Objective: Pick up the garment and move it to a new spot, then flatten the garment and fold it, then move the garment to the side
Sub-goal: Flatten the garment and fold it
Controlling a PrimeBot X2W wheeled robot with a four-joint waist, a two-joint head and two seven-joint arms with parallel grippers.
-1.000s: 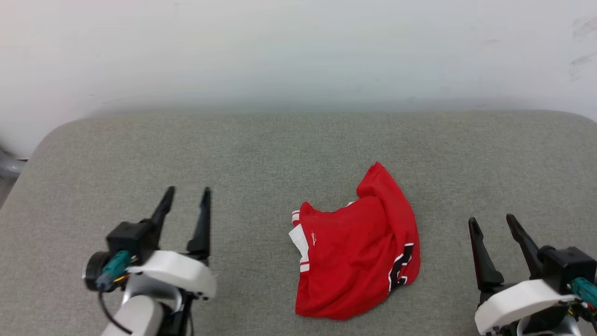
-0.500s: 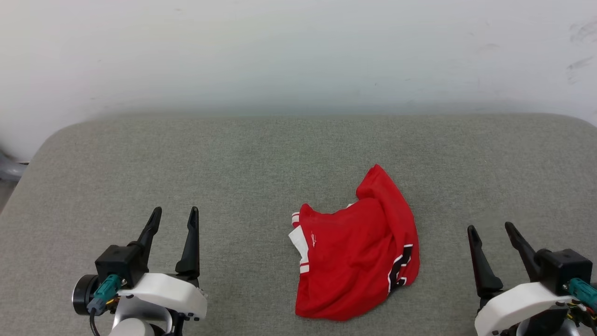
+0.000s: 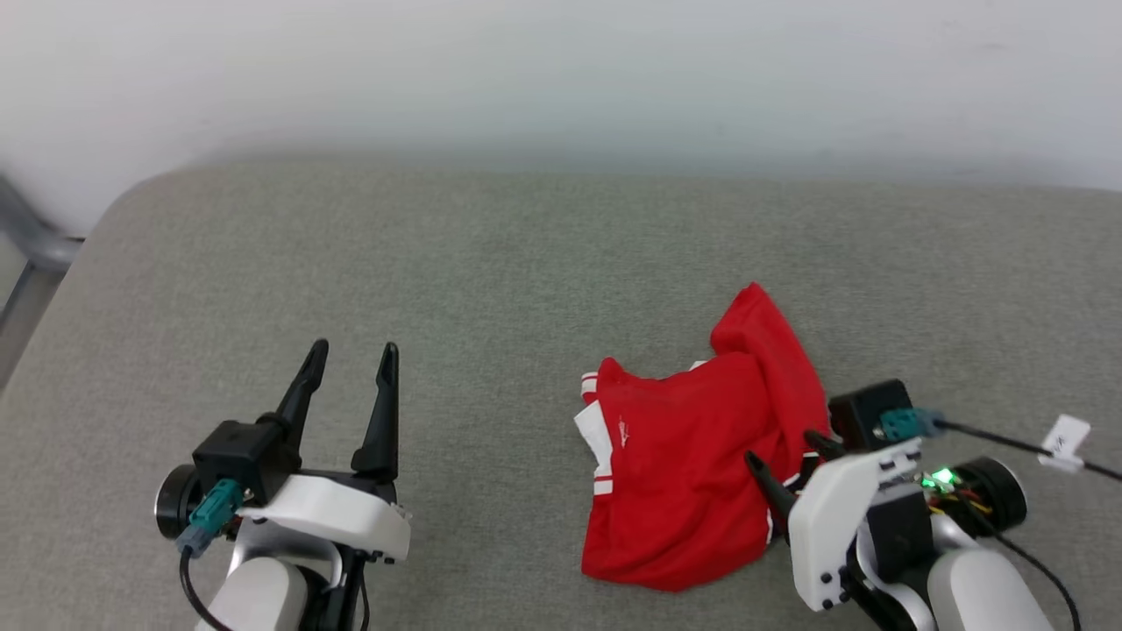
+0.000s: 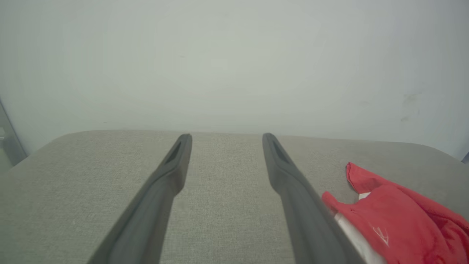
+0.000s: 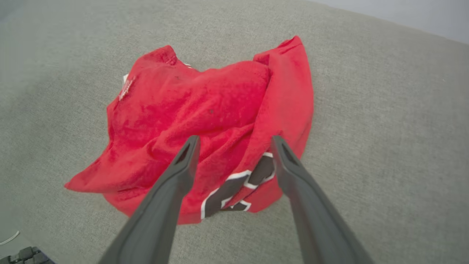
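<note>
The garment lies in a crumpled heap on the grey worktop, and the right hand is clearly the nearer one. In the right wrist view the red cloth is directly ahead of this hand and under its fingers. The black-and-white graphic shows between the two tips, at the near edge of the heap. The right hand is open, with both fingers spread wide and nothing held between them. I cannot tell if the tips already touch the cloth or only hang just above it.

Seen from this hand, the heap is longer across than deep. Its long axis runs crosswise to the fingers, from a low flat corner on the hand's left to a raised red point ahead and to its right. The near edge with the graphic is therefore what the open jaws face, and I judge that a short push forward and down, then a closing, would catch a fold there.

The left hand is also open and empty. It rests well apart from the garment, which lies off to its right side, beyond its right finger.
</note>
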